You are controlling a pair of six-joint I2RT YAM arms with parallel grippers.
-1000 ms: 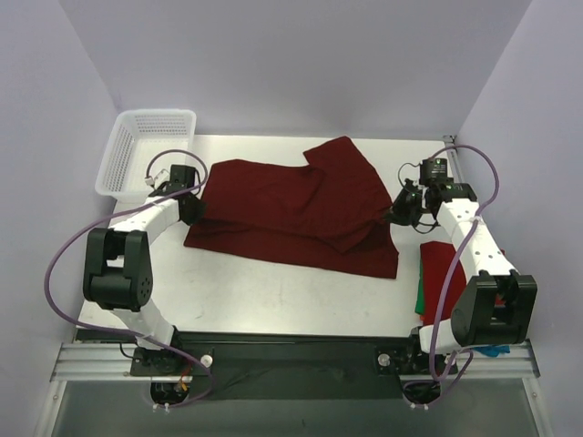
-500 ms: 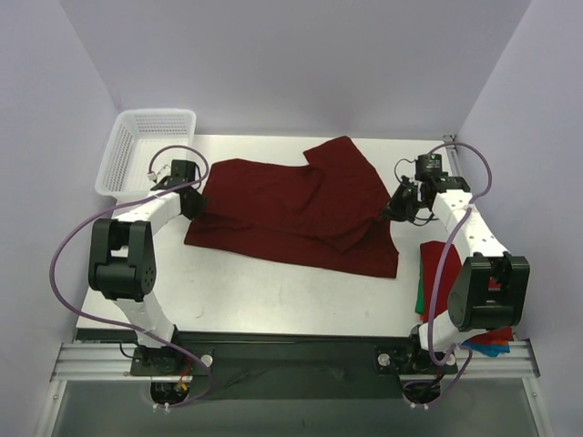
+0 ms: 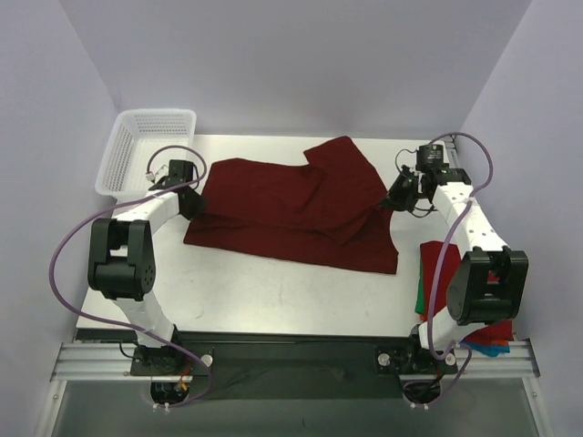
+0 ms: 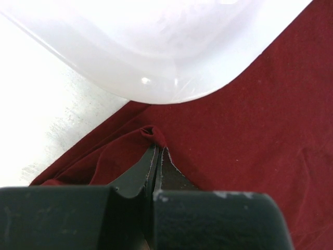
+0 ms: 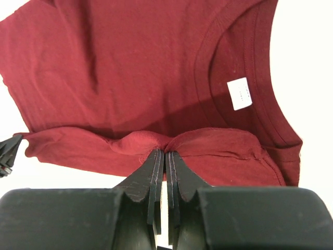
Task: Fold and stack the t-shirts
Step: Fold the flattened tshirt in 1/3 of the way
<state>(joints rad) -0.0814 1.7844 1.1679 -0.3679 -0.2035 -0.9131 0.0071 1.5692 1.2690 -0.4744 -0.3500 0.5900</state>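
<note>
The dark maroon t-shirt (image 3: 291, 214) lies spread across the middle of the table, partly folded over itself. My left gripper (image 3: 193, 205) is shut on its left edge, and the pinched fold (image 4: 151, 133) rises just past my closed jaws (image 4: 157, 151). At the shirt's right edge, my right gripper (image 3: 390, 202) is shut on a bunched hem (image 5: 165, 152). The collar with its white label (image 5: 239, 94) lies beyond that. A brighter red t-shirt (image 3: 440, 264) sits at the right edge, with a green t-shirt (image 3: 420, 299) showing as a sliver under it.
A white mesh basket (image 3: 146, 150) stands at the back left corner, close behind my left gripper, and its rim (image 4: 156, 47) fills the top of the left wrist view. Walls close in the table at the back and both sides. Red and blue cloth (image 3: 492, 344) hangs off the near right.
My right gripper has moved toward the back of the table, carrying the shirt's right edge with it. My left gripper has edged back slightly. Both stay shut.
</note>
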